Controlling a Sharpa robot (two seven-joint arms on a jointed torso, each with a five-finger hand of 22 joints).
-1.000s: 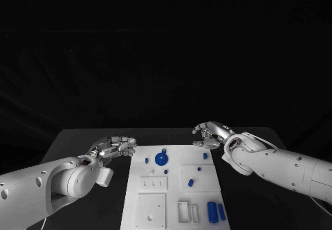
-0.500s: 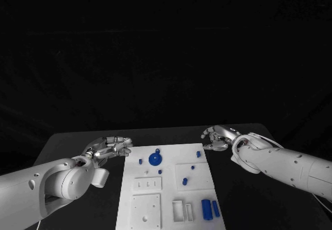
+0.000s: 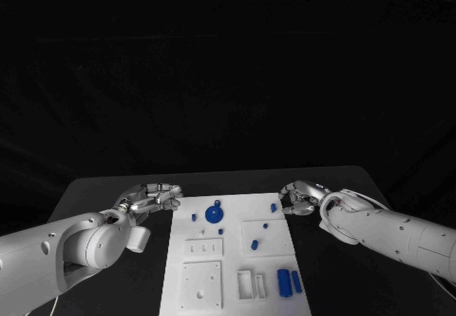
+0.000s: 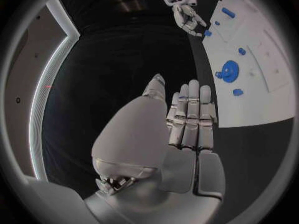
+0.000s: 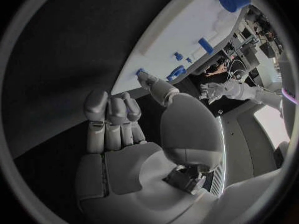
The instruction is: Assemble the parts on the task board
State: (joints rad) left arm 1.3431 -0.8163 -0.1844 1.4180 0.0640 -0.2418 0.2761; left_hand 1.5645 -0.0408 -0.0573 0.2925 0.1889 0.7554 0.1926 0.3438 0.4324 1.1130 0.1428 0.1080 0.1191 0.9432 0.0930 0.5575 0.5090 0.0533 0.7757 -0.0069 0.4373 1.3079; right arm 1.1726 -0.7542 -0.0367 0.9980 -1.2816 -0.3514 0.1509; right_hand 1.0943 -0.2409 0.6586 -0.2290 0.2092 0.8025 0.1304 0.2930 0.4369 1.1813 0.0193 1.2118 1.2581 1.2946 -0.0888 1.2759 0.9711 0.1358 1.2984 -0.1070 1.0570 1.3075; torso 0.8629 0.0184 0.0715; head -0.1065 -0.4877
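**Hands at the far corners of the task board**

Head view: the white task board (image 3: 238, 253) lies lengthwise down the middle of the black table (image 3: 85, 191). The left hand (image 3: 152, 197) sits just off the board's far left corner, fingers curled in with nothing visible in them. The right hand (image 3: 300, 197) sits at the far right corner, fingers bent inward close to a small blue part (image 3: 273, 207) by the board's right edge; whether they touch it cannot be told. A round blue disc part (image 3: 214, 214) stands near the far end, with small blue pegs (image 3: 221, 231) beside it, another blue piece (image 3: 254, 245) mid-board, and two blue bars (image 3: 288, 282) near the near right corner.

Left wrist view: the left hand (image 4: 187, 119) has its fingers straight and pressed together, holding nothing, off the board's (image 4: 261, 99) edge. The disc part (image 4: 229, 71) lies on the board beyond it.

Right wrist view: the right hand (image 5: 124, 129) has its fingers side by side and curled, with the thumb tip at the small blue part (image 5: 141, 71) on the board's (image 5: 187, 30) edge.
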